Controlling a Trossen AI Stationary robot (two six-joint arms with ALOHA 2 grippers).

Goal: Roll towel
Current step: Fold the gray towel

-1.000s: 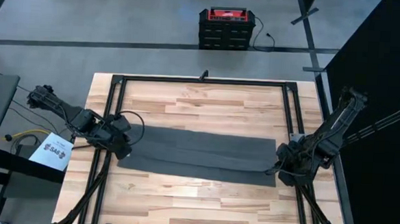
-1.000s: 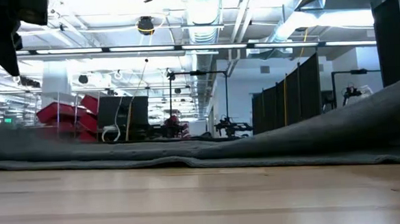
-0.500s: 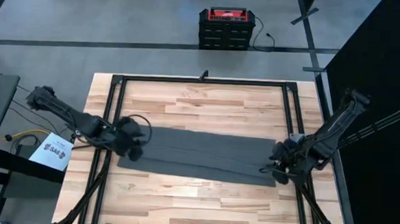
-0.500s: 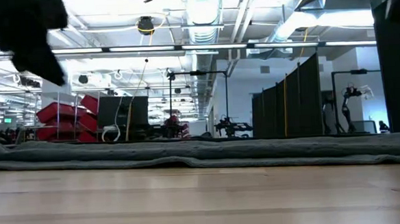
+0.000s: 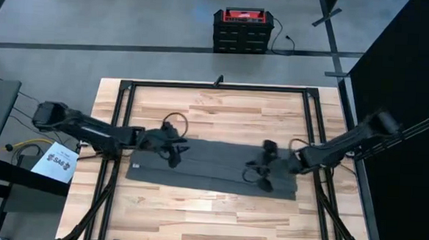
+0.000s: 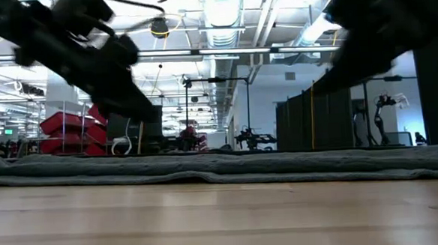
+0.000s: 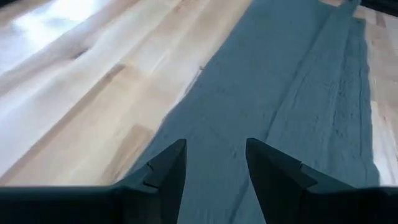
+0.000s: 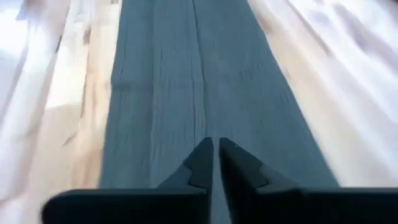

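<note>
The plain dark grey rectangular cloth towel [image 5: 212, 166] lay flat along the middle of the pale wooden plank worktop [image 5: 222, 109], folded lengthwise into a long narrow strip, with a fold line running down its length. No part of it was rolled: both short ends lay flat against the wood, and the level view across the table showed only a low, even band of cloth [image 6: 221, 167].

The left pincer [image 5: 174, 153] was over the towel's left portion, inboard of the short edge. Its wrist camera showed its two dark fingers [image 7: 165, 171] spread apart with cloth visible between them, holding nothing. The right pincer [image 5: 259, 172] was over the towel's right portion, likewise inboard of that end. Its fingers [image 8: 202, 163] were drawn nearly together with only a thin slit between them, and nothing was caught in them. Neither pincer was touching the cloth.

By this showing, the folding into a strip looked finished, while the rolling itself had not begun. What was left seemed to be the whole of the roll: taking up one short end, turning it over onto itself, and working along the strip to the far end.
</note>
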